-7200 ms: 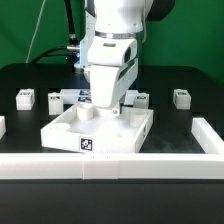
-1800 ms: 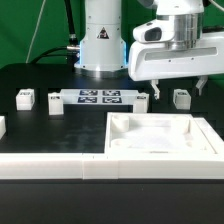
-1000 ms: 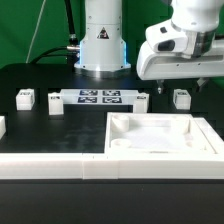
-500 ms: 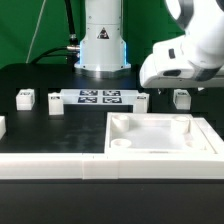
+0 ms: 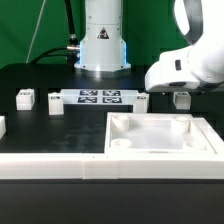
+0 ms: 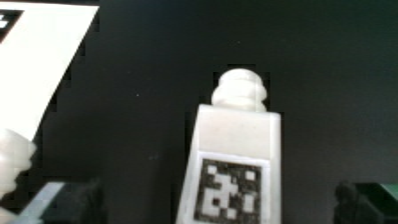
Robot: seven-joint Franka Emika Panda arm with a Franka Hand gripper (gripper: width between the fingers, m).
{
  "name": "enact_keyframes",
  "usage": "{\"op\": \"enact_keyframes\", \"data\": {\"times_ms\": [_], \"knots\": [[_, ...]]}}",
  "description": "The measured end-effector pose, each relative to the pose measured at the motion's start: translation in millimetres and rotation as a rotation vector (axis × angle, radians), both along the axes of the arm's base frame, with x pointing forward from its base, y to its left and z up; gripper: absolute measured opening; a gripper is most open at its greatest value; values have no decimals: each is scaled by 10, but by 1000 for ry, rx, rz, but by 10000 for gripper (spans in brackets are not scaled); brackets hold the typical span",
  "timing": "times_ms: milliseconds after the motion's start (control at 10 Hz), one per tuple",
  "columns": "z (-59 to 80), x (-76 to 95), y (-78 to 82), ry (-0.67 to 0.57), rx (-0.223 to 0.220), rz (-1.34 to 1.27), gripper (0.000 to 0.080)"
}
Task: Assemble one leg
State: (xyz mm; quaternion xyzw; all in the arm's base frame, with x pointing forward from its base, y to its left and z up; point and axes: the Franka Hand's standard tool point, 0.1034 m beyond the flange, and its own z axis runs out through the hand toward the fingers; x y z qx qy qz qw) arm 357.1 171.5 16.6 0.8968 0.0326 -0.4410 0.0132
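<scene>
Leg (image 5: pixel 181 99) sits on the black desk (image 5: pixel 40 125) at the exterior view's right, just beyond the end of the marker board (image 5: pixel 100 98) and behind the far right corner of the tray part (image 5: pixel 160 150). From that camera only its lower part shows, because the white body of the arm hangs in front of it and above it.

From the wrist view the leg fills the middle of the picture. Its tag (image 6: pixel 231 182) faces the camera and its round peg (image 6: pixel 237 88) points away from it. The tool (image 6: pixel 210 200) is released. Its two dark fingertips (image 6: pixel 50 200) show at the picture's corners, one on each side of the leg, and both are apart from it. I judge this is on purpose: jaws spread wide and centred over the leg allow the fingers to pass along both long sides before they close, and the tag side stays visible to the camera.

I believe the step in hand is the approach to grasp. Nothing is held, so the assembly of the leg into the tray part is not yet begun. The tray part lies near the front of the desk with its hollow side up, which leaves its corner sockets free to receive a peg.

Two other small white parts (image 5: pixel 25 97) stand well apart, at the exterior view's left of the marker board. A white surface also shows at the edge of the wrist view; I cannot tell what it is.
</scene>
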Motion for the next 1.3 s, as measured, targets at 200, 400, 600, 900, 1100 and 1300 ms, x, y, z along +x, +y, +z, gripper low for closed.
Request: {"op": "enact_keyframes", "data": {"times_ms": [200,400,600,900,1100,1300], "knots": [[-71,-94,-26,0,-4,-1,649],[-85,-118,-16,4,-8,1,649],[-86,-112,-11,2,-7,4,528],[-86,-112,-12,3,-7,3,285],[-86,-112,-12,3,-7,3,285],[-82,-106,-18,2,-6,3,285]]}}
